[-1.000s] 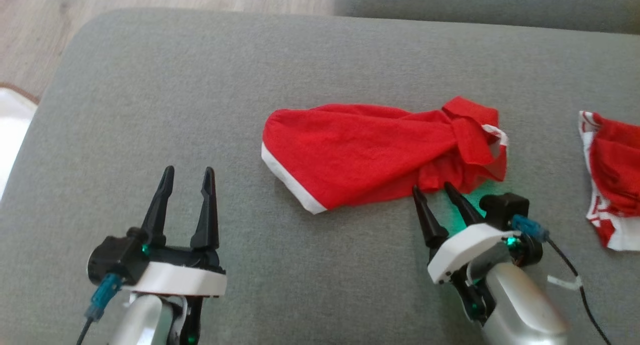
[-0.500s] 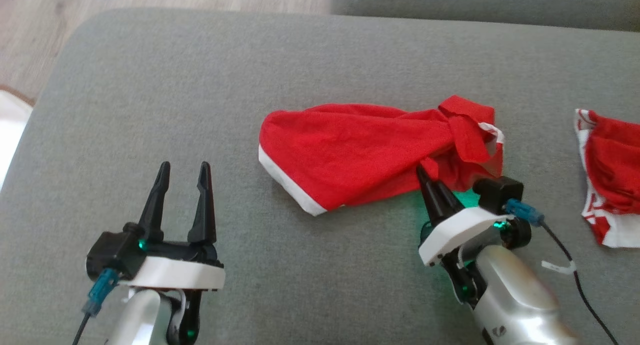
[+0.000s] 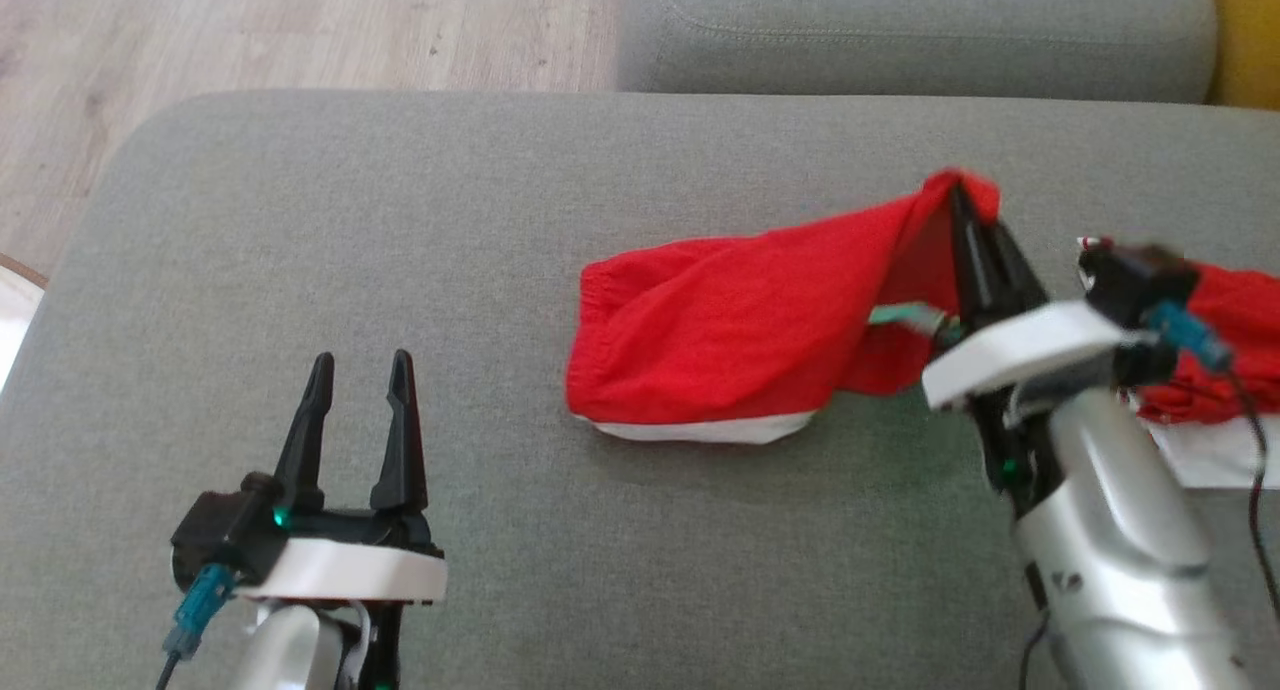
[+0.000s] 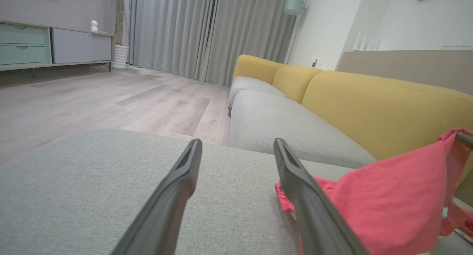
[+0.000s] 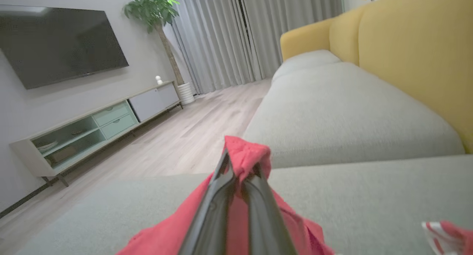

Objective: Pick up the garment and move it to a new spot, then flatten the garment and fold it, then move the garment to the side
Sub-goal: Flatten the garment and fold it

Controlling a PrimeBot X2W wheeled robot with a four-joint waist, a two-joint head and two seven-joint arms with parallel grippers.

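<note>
The garment (image 3: 740,335) is red cloth with a white hem, lying mid-cushion with its right end lifted. My right gripper (image 3: 965,205) is shut on that raised end, and the cloth hangs down and left from it to the cushion. In the right wrist view the red garment (image 5: 245,157) bunches over the closed fingertips (image 5: 226,162). My left gripper (image 3: 360,370) stands open at the lower left, clear of the cloth. Seen from the left wrist, the garment (image 4: 384,199) rises at the right, past the open fingers (image 4: 295,173).
A second red and white garment (image 3: 1225,370) lies at the right, partly behind my right wrist. I am over a grey seat cushion (image 3: 400,220) with another grey cushion (image 3: 900,30) behind it. Wooden floor (image 3: 250,30) lies beyond the left edge. A yellow sofa back (image 4: 369,103) runs along the right.
My right gripper shut on the garment's right end and lifted it up and to the right. The cloth has been drawn out beneath it. The head camera has shifted. The left gripper stays open.
</note>
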